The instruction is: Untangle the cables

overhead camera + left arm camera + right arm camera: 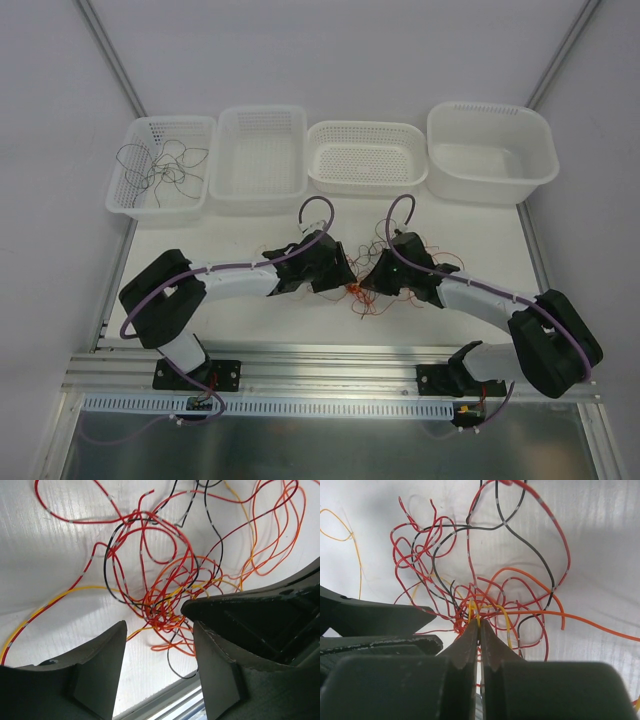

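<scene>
A tangle of thin red, orange, yellow and dark cables (358,294) lies on the white table between my two grippers. In the left wrist view the tangle (167,592) lies just beyond my left gripper (159,627), which is open and empty, with one orange and one dark loop reaching between the jaws. In the right wrist view my right gripper (479,624) is shut on a yellow cable (507,621) at the near side of the tangle (485,595). In the top view the left gripper (341,278) and the right gripper (368,284) face each other closely. A dark grey cable (160,165) lies in the leftmost basket.
Four white baskets stand in a row at the back: leftmost (176,121), second (262,112), third (366,127), large rightmost (490,108). An aluminium rail (330,360) runs along the near table edge. The right gripper's body (260,620) is close beside my left fingers.
</scene>
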Action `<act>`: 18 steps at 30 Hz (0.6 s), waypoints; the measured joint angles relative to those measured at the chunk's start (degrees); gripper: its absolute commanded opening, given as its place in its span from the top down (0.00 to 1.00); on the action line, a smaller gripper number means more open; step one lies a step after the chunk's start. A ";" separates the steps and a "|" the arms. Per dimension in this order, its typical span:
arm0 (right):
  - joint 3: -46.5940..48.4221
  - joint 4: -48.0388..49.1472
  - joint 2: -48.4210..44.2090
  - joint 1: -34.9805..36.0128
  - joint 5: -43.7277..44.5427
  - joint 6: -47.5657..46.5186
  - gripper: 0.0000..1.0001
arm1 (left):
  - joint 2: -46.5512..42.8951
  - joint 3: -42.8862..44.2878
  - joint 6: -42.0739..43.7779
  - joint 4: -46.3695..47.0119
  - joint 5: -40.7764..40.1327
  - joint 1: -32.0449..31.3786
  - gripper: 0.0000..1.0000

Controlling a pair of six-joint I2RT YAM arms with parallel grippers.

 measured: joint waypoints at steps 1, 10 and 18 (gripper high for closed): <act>-0.07 0.15 0.00 0.13 -0.13 0.07 0.99 | 0.07 0.00 -0.39 0.39 -0.33 0.00 0.49; -0.35 0.81 -0.94 0.74 -0.90 -0.17 0.99 | 1.20 0.00 -1.73 1.22 -3.06 0.17 0.62; -0.52 2.12 -3.08 0.79 -2.89 -1.75 0.99 | 2.91 0.02 -1.55 2.01 -2.29 0.15 0.65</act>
